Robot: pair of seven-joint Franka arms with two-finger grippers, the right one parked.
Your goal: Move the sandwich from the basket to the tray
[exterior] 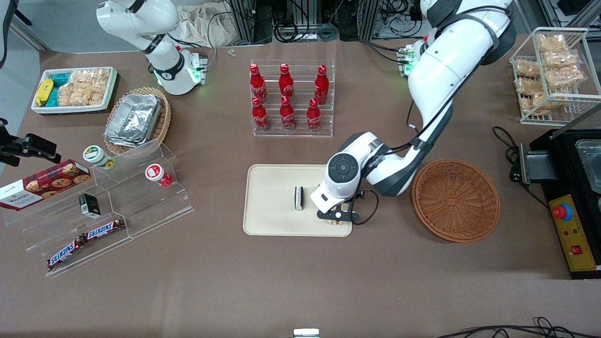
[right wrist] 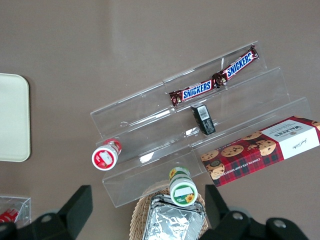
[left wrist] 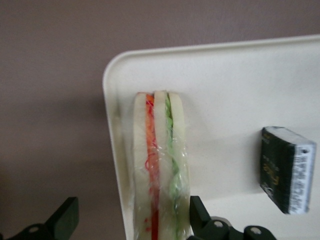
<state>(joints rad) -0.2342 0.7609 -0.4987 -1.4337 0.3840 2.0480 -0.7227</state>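
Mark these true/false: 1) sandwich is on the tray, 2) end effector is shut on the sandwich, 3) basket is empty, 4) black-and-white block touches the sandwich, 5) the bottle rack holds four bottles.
1) True. The sandwich lies on the tray, by its rim.
2) False. The end effector is open, one finger clear of the sandwich.
3) True. Nothing shows in the basket.
4) False. The block sits apart from it, bare tray between them.
5) False. The rack holds six red bottles.
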